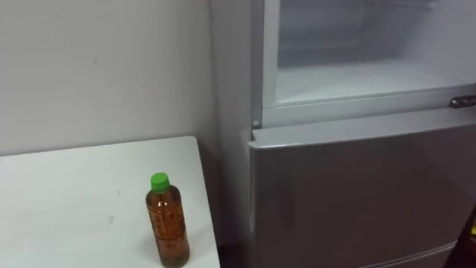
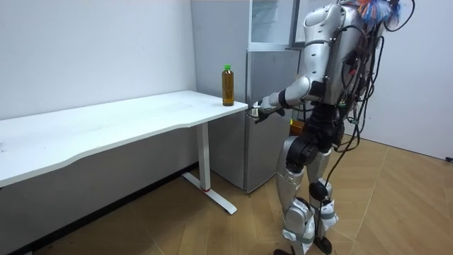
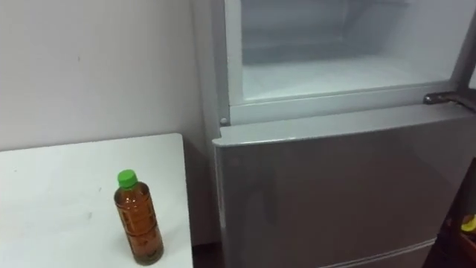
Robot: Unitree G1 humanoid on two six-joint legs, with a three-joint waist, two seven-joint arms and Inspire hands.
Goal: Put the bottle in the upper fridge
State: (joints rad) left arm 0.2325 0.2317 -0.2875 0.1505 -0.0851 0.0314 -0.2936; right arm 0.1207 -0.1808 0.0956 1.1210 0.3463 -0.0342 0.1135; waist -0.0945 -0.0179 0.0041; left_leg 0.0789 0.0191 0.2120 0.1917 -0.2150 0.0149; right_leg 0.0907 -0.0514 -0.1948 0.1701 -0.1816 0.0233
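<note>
While the upper fridge compartment (image 1: 357, 74) stands open, the green-capped bottle (image 1: 167, 221) is shown upright near the corner of the white table (image 1: 67, 201), just beside the lower fridge door (image 1: 357, 193). The left robot hand (image 2: 263, 108) is held forward near that corner, apart from the bottle; its state cannot be told. The bottle is judged nearly full, hence moderately heavy, with smooth, slightly yielding plastic walls; a grasp around the labelled mid-body is advised.
</note>
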